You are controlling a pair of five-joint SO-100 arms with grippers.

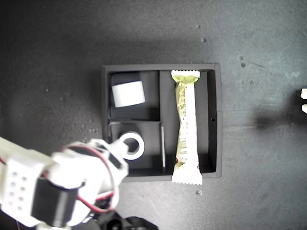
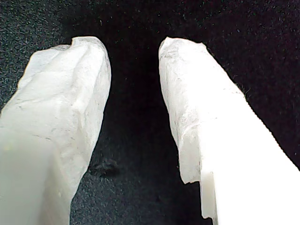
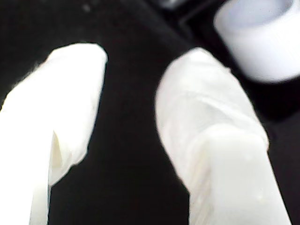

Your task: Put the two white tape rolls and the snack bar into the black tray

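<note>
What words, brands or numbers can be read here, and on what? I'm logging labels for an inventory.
Snack bar: small dark print and what looks like a barcode along the wrapper, too small and blurred to read.
Two tape rolls: no writing visible.
Black tray: no label visible.
Nothing readable in either wrist view.

Both tape rolls (image 1: 128,94) (image 1: 133,145) and snack bar (image 1: 186,128) lie in tray (image 1: 217,120).

black tray (image 1: 217,120) matte black | tape rolls (image 1: 128,94) (image 1: 132,145) white | snack bar (image 1: 185,127) cream-yellow, small print
</note>
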